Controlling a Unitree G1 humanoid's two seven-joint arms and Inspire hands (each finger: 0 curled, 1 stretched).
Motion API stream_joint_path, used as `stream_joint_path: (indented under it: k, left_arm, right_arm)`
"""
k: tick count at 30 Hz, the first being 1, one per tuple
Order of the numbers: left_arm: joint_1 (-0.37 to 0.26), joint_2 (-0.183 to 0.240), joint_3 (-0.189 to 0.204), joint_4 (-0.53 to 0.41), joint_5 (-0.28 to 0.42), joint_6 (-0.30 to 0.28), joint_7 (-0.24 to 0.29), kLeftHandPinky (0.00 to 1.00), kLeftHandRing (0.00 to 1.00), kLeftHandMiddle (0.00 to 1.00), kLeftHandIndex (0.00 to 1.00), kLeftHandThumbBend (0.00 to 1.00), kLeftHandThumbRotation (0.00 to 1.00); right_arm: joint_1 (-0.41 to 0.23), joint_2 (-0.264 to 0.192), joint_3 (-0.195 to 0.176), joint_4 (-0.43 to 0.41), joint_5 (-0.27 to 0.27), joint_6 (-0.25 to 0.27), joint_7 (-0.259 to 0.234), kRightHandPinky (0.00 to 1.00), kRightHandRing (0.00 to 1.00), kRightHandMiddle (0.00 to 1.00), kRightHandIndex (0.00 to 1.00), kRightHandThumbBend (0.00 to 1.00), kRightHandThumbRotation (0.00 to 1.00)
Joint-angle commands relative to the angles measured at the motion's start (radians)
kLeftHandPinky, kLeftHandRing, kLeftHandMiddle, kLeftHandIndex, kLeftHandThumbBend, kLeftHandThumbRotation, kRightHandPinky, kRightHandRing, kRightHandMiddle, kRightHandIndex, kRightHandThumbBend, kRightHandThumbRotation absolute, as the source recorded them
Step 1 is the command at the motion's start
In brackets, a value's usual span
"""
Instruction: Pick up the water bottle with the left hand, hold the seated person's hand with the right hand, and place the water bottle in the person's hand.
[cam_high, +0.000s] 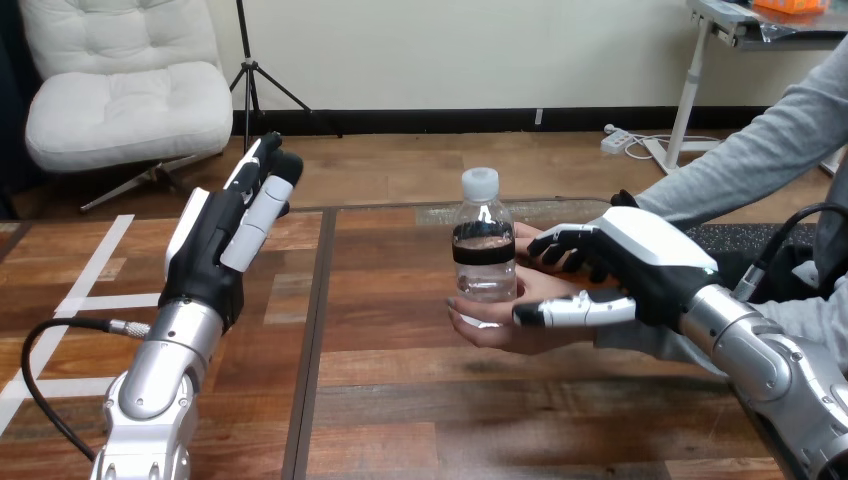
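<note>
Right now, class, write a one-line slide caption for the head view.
The water bottle stands upright on the person's hand, which the robot's right hand clasps; its left hand hovers open, apart.

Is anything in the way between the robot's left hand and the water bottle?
No, nothing visible. Only the table lies between the left hand and the water bottle, which stands on the person's hand.

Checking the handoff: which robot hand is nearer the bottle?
Right. The right hand is just right of the bottle, curled round the person's hand bearing it. The left hand is open, raised far to the bottle's left.
</note>
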Motion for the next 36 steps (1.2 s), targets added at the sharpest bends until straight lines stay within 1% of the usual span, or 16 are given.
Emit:
stream_joint_path:
  k: [1, 4, 5, 7, 9, 14, 16, 18, 19, 20, 24, 26, 31, 34, 35, 36]
  left_arm:
    - [-0.036, 0.004, 0.007, -0.015, -0.011, -0.035, 0.0, 0.9, 0.93, 0.96, 0.95, 0.87, 0.92]
    - [-0.029, 0.006, 0.003, -0.028, -0.009, -0.028, -0.003, 0.9, 0.93, 0.96, 0.94, 0.84, 0.9]
    - [-0.025, 0.007, 0.002, -0.034, -0.009, -0.025, -0.004, 0.9, 0.93, 0.96, 0.94, 0.84, 0.89]
    - [-0.022, 0.008, 0.0, -0.039, -0.008, -0.023, -0.006, 0.9, 0.93, 0.96, 0.94, 0.84, 0.86]
    - [-0.012, 0.008, -0.002, -0.054, -0.009, -0.023, -0.01, 0.9, 0.93, 0.95, 0.94, 0.84, 0.83]
    - [0.014, 0.005, -0.005, -0.089, -0.007, -0.025, -0.011, 0.9, 0.93, 0.95, 0.94, 0.85, 0.81]
    - [0.025, 0.004, -0.007, -0.105, -0.007, -0.023, -0.012, 0.9, 0.93, 0.95, 0.94, 0.84, 0.81]
    - [0.036, 0.002, -0.007, -0.116, -0.007, -0.03, -0.014, 0.89, 0.93, 0.95, 0.94, 0.85, 0.81]
    - [0.039, 0.002, -0.007, -0.119, -0.007, -0.032, -0.014, 0.89, 0.93, 0.95, 0.94, 0.85, 0.81]
    - [0.047, 0.0, -0.008, -0.13, -0.006, -0.035, -0.012, 0.89, 0.93, 0.95, 0.94, 0.85, 0.81]
    - [0.067, -0.008, -0.007, -0.156, -0.008, -0.04, -0.007, 0.88, 0.93, 0.95, 0.93, 0.88, 0.83]
    - [0.076, -0.013, -0.006, -0.169, -0.01, -0.043, -0.006, 0.87, 0.92, 0.95, 0.93, 0.89, 0.85]
    - [0.1, -0.028, -0.003, -0.209, -0.022, -0.039, -0.002, 0.86, 0.93, 0.94, 0.92, 0.89, 0.86]
    - [0.114, -0.033, -0.002, -0.229, -0.03, -0.043, -0.006, 0.86, 0.93, 0.94, 0.91, 0.87, 0.87]
    - [0.121, -0.036, -0.002, -0.239, -0.033, -0.045, -0.005, 0.86, 0.93, 0.94, 0.91, 0.87, 0.87]
    - [0.125, -0.039, -0.001, -0.245, -0.035, -0.045, -0.004, 0.86, 0.93, 0.94, 0.91, 0.84, 0.87]
  right_arm:
    - [-0.021, 0.013, -0.046, -0.013, 0.048, -0.005, -0.041, 0.62, 0.74, 0.77, 0.79, 1.0, 0.97]
    - [-0.012, 0.023, -0.058, -0.011, 0.078, -0.01, -0.042, 0.63, 0.74, 0.78, 0.79, 1.0, 0.99]
    - [-0.008, 0.034, -0.071, -0.008, 0.108, -0.011, -0.036, 0.63, 0.74, 0.78, 0.79, 1.0, 0.99]
    - [-0.003, 0.045, -0.084, -0.005, 0.145, -0.011, -0.028, 0.65, 0.76, 0.79, 0.8, 1.0, 0.99]
    - [0.007, 0.067, -0.11, -0.002, 0.207, -0.016, -0.019, 0.67, 0.78, 0.8, 0.81, 0.99, 1.0]
    - [0.026, 0.113, -0.162, 0.004, 0.327, -0.025, -0.004, 0.71, 0.8, 0.82, 0.82, 0.96, 1.0]
    - [0.032, 0.125, -0.175, 0.004, 0.357, -0.027, -0.004, 0.74, 0.81, 0.83, 0.83, 0.89, 1.0]
    - [0.041, 0.148, -0.2, 0.004, 0.414, -0.027, 0.011, 0.76, 0.82, 0.84, 0.84, 0.87, 1.0]
    - [0.043, 0.153, -0.206, 0.003, 0.43, -0.027, 0.016, 0.78, 0.83, 0.84, 0.85, 0.87, 1.0]
    - [0.047, 0.169, -0.224, 0.004, 0.468, -0.023, 0.028, 0.79, 0.84, 0.84, 0.85, 0.87, 1.0]
    - [0.061, 0.204, -0.264, -0.003, 0.563, -0.012, 0.066, 0.84, 0.86, 0.86, 0.87, 0.93, 1.0]
    - [0.071, 0.218, -0.277, -0.021, 0.597, -0.004, 0.077, 0.86, 0.87, 0.87, 0.89, 0.96, 1.0]
    - [0.094, 0.245, -0.303, -0.068, 0.659, 0.021, 0.1, 0.88, 0.88, 0.88, 0.9, 0.99, 1.0]
    - [0.116, 0.258, -0.312, -0.116, 0.689, 0.051, 0.109, 0.89, 0.89, 0.89, 0.91, 1.0, 1.0]
    - [0.126, 0.266, -0.318, -0.138, 0.709, 0.068, 0.117, 0.89, 0.89, 0.89, 0.91, 1.0, 1.0]
    - [0.133, 0.271, -0.323, -0.154, 0.722, 0.08, 0.122, 0.92, 0.9, 0.89, 0.92, 1.0, 1.0]
